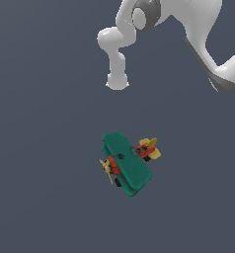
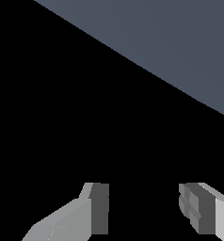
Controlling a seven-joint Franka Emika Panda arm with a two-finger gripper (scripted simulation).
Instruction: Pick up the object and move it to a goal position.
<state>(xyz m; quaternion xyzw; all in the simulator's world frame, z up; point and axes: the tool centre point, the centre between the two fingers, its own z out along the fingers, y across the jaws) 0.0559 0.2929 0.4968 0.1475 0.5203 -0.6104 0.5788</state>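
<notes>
Floor (image 1: 40, 148): flat slate-grey, black beyond its edge in wrist view. White arm (image 1: 208, 44) up high. Toy biplane (image 1: 127, 163) on floor, well apart from gripper (image 2: 143, 209); fingers (image 2: 100, 209) spread wide, nothing between.

I'm seeing a glossy white arm (image 1: 198, 29) with rounded, tube-like segments and dark grey joints, while my gripper (image 2: 144, 209) is showing blocky grey fingers (image 2: 100, 209).

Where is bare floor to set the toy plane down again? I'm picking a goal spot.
Bare floor surrounds the biplane: all of the exterior view's left, the strip below it, and its right. Crowded only toward the top, under the arm. The gripper is open, holding nothing.
</notes>
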